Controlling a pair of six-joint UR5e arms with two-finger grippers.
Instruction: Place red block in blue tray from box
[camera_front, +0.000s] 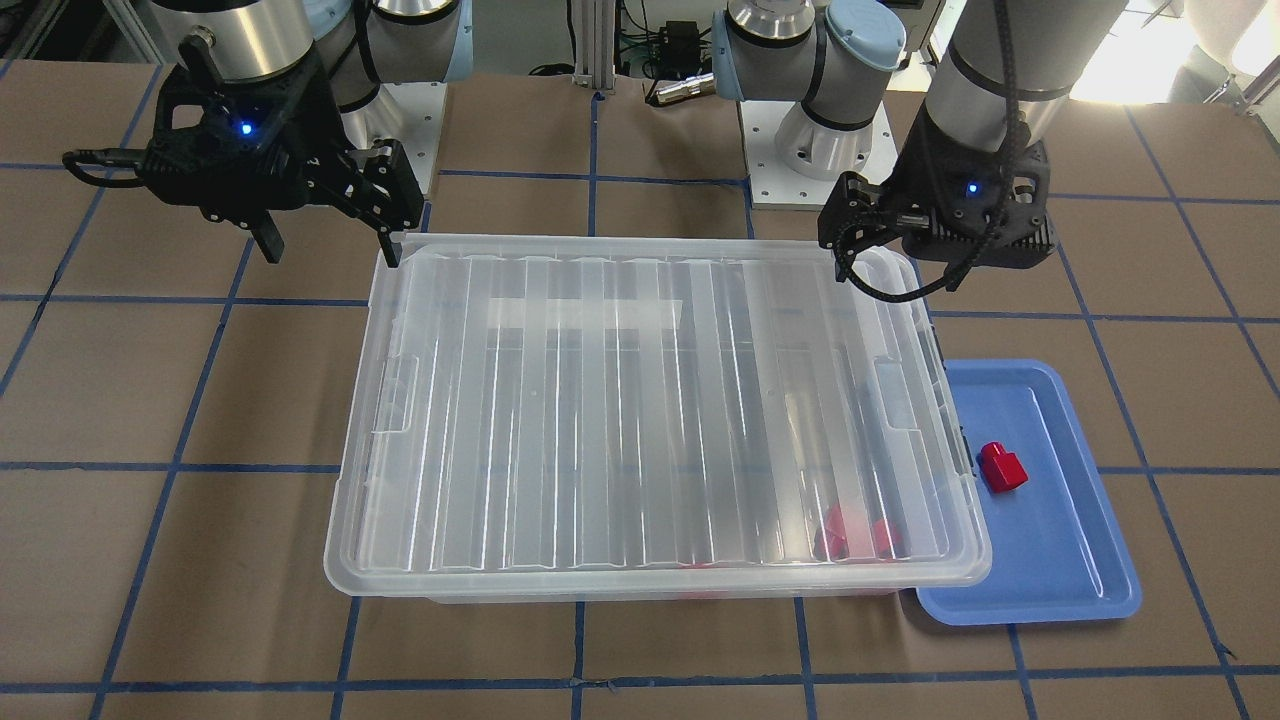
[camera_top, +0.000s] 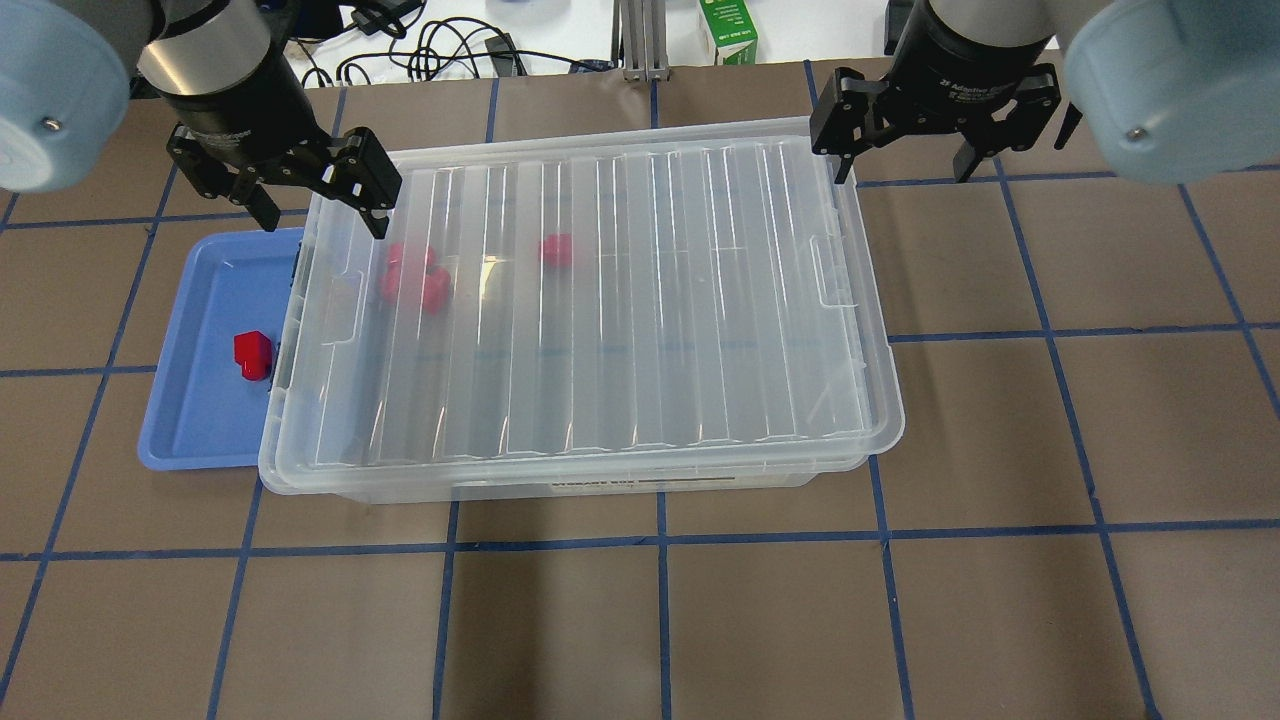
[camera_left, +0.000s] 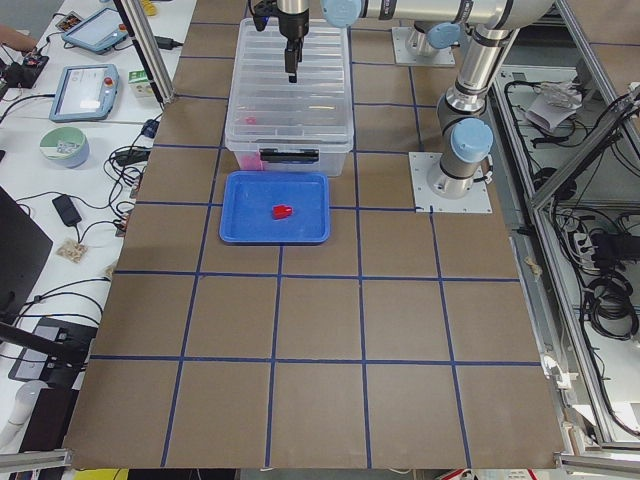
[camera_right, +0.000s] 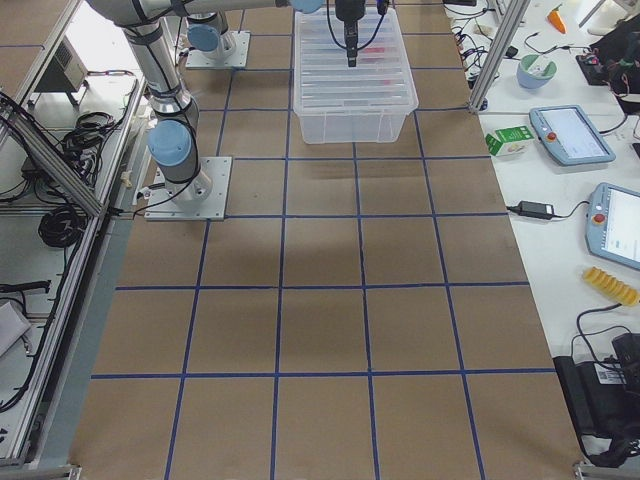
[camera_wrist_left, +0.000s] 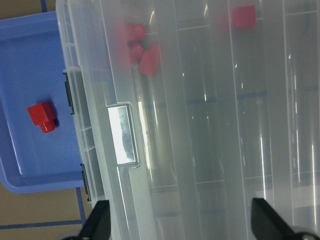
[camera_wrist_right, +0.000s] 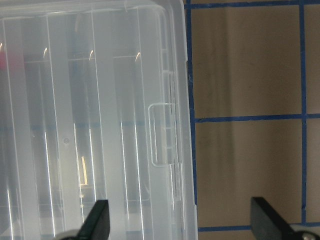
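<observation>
The box is a clear bin with its ribbed lid lying on it, mid-table. Through the lid I see several red blocks near its left end and one more apart. The blue tray lies against the box's left end with one red block in it, also seen in the front view and left wrist view. My left gripper hangs open and empty above the middle of the lid's left end. My right gripper hangs open and empty above the middle of the lid's right end.
A green carton and cables lie beyond the table's far edge. The arm bases stand on the near side of the box. Side benches hold teach pendants. Brown table surface with blue tape lines surrounds the box.
</observation>
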